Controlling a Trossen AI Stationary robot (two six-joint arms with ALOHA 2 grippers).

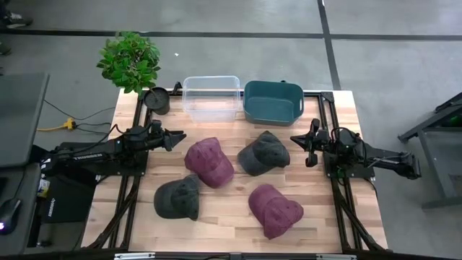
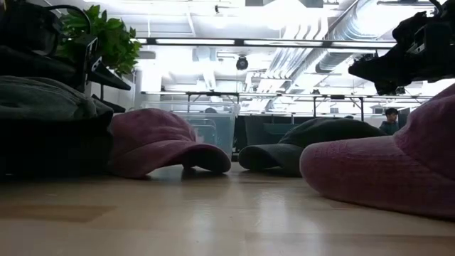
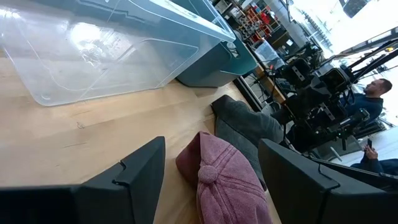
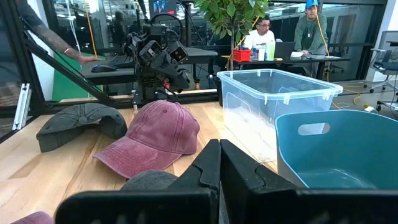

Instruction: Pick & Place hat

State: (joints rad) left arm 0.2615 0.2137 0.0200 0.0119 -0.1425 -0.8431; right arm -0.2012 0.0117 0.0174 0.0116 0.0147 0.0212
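At the left of the frame, the left tool (image 1: 179, 136) hovers with fingers spread apart beside the maroon washed-cotton cap (image 1: 209, 162) at centre on the wooden slatted surface (image 1: 231, 209). At the right edge, the right tool (image 1: 310, 144) waits with fingers pressed together, near the dark grey cotton cap (image 1: 263, 153).

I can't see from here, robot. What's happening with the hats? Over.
Left gripper open beside the nearest maroon hat. Right gripper shut, empty, by the dark hat. All four hats on the table. Nothing blocking. Over.
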